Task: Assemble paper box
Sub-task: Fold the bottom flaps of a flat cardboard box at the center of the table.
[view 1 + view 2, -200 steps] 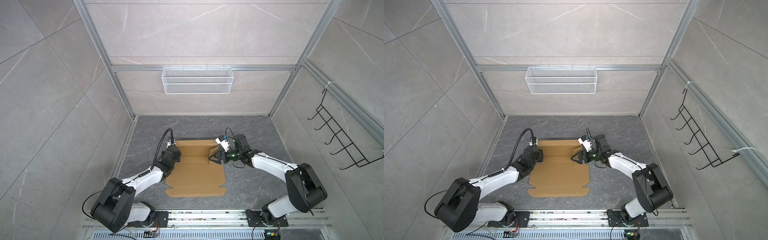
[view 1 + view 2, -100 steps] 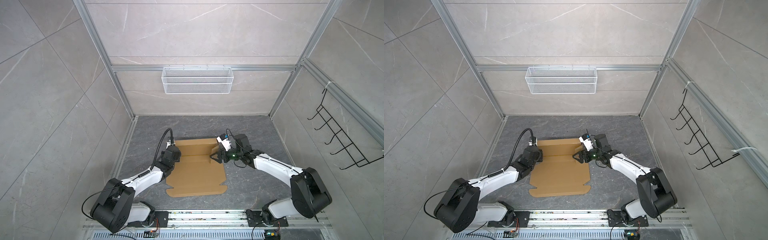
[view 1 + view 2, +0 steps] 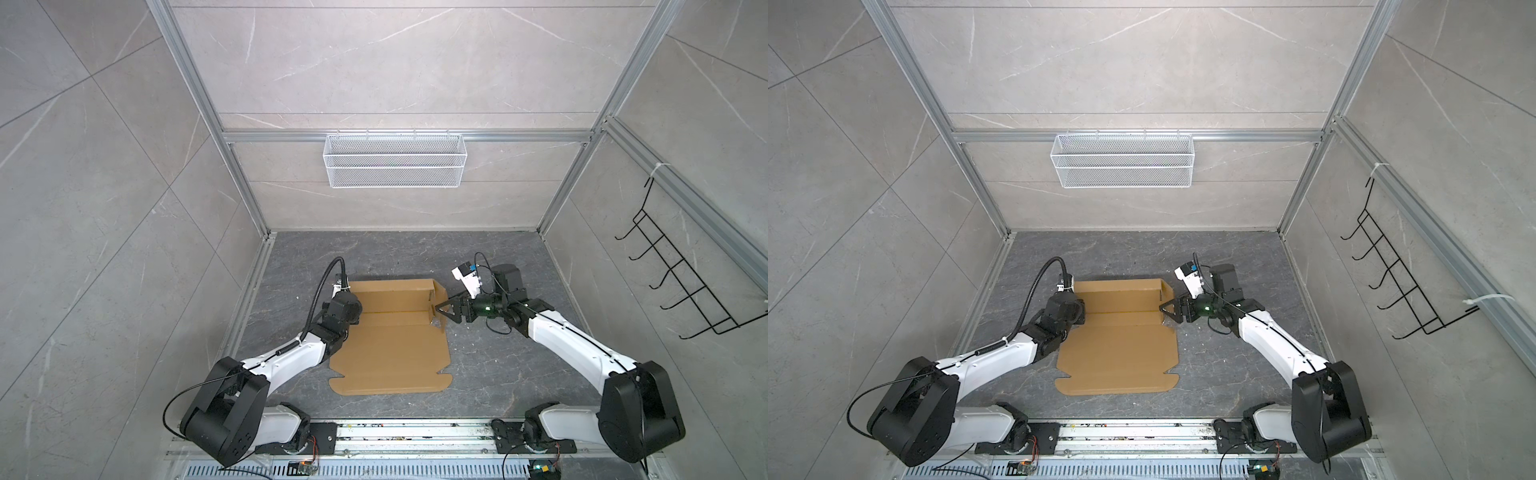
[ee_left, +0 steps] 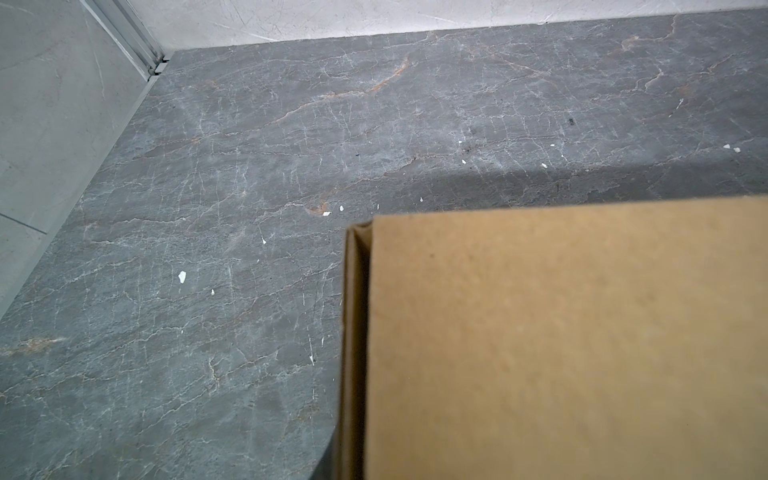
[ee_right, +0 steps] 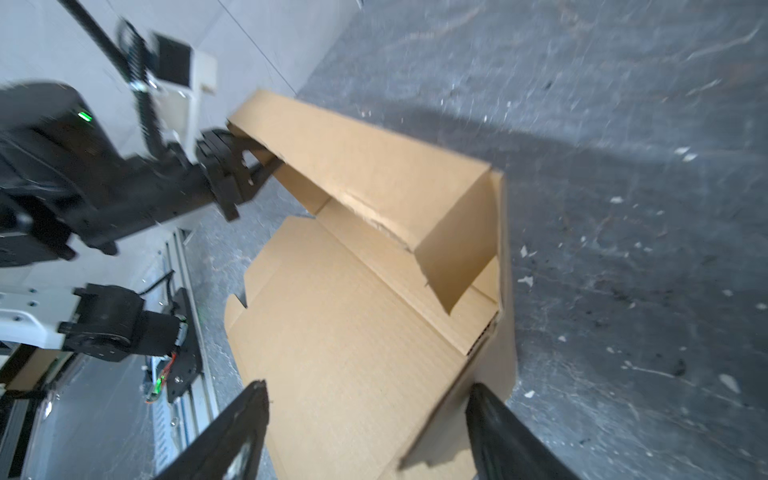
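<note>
The paper box is brown cardboard lying on the grey floor in both top views. Its far wall is folded up and its near lid panel lies flat. My left gripper is shut on the box's left side flap, and in the left wrist view cardboard covers the lower right of the frame and hides the jaws. My right gripper is open at the box's right edge. In the right wrist view its fingers stand apart, with the raised right side flap just inside one of them.
A white wire mesh basket hangs on the back wall. A black hook rack is fixed to the right wall. An aluminium rail carrying both arm bases runs along the front. Walls close in the floor on three sides.
My right gripper has drawn back a little to the right, from over the box floor to its right edge. The left arm has stayed still.
</note>
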